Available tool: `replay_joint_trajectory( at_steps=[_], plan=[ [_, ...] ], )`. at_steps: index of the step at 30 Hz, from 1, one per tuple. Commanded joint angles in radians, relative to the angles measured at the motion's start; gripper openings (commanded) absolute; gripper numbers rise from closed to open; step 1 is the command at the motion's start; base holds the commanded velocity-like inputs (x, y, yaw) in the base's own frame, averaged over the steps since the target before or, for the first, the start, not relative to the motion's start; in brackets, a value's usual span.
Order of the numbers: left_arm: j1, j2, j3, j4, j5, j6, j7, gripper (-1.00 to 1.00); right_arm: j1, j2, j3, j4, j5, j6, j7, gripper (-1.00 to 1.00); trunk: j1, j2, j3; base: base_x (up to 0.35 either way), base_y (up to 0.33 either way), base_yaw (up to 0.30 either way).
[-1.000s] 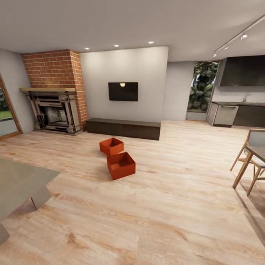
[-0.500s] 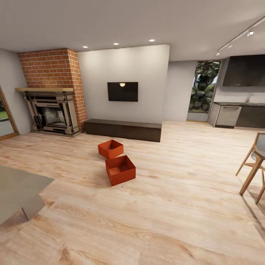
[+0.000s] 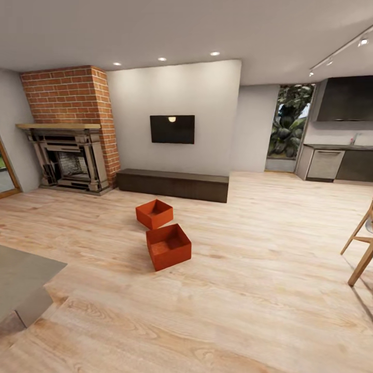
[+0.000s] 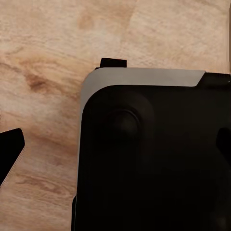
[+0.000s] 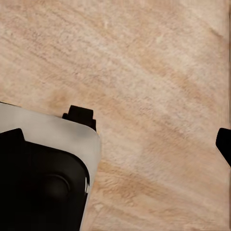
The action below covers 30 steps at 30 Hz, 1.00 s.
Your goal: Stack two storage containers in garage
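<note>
Two orange-red open storage containers stand on the living room's light wood plank floor (image 3: 248,290), ahead of me and slightly left of centre. The nearer container (image 3: 168,246) sits just in front of the farther container (image 3: 154,213), corner to corner. In the left wrist view my left gripper (image 4: 115,149) is open, one dark fingertip (image 4: 9,151) at the frame's edge, with my own dark base under it. My right gripper (image 5: 118,142) is also open over bare planks, a fingertip (image 5: 224,143) at the edge. Both hold nothing and are far from the containers.
A red brick fireplace (image 3: 67,150) is at the back left, with a black TV (image 3: 172,129) above a long low dark cabinet (image 3: 172,184). A grey furniture corner (image 3: 20,280) juts in at near left. Wooden chair legs (image 3: 362,248) stand at right, kitchen units (image 3: 336,163) beyond.
The whole head view has shifted as the camera moved forward: the containers look slightly nearer, and the chair and the grey furniture slide toward the frame's edges. The containers themselves stay put.
</note>
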Motion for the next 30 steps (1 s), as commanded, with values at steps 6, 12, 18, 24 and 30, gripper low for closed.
replay_joint_trajectory(
  at_steps=[6,12,18,24,30],
  plan=[
    [0.0,0.0,0.0,-0.001,0.009,-0.001,0.0,1.0,0.0,0.001,0.008,0.003,-0.009,-0.005,0.0,1.0,0.001,0.0,-0.001,0.323,0.0,0.0],
    [0.0,0.0,0.0,-0.001,0.009,-0.001,0.0,1.0,-0.001,0.002,0.008,0.003,-0.008,-0.005,0.0,1.0,0.001,0.0,-0.001,0.323,0.0,0.0],
    [0.0,0.0,0.0,-0.001,0.008,-0.001,0.0,1.0,0.0,0.002,0.008,0.003,-0.008,-0.004,0.0,1.0,0.001,0.0,-0.001,0.323,0.0,0.0],
    [0.0,0.0,0.0,-0.001,0.008,-0.001,0.0,1.0,-0.001,0.002,0.008,0.003,-0.008,-0.004,0.0,1.0,0.001,0.0,-0.001,0.323,0.0,0.0],
    [0.0,0.0,0.001,-0.001,0.009,-0.001,0.0,1.0,0.0,0.002,0.008,0.003,-0.009,-0.004,0.0,1.0,0.001,0.0,-0.001,0.323,0.0,0.0]
  ],
)
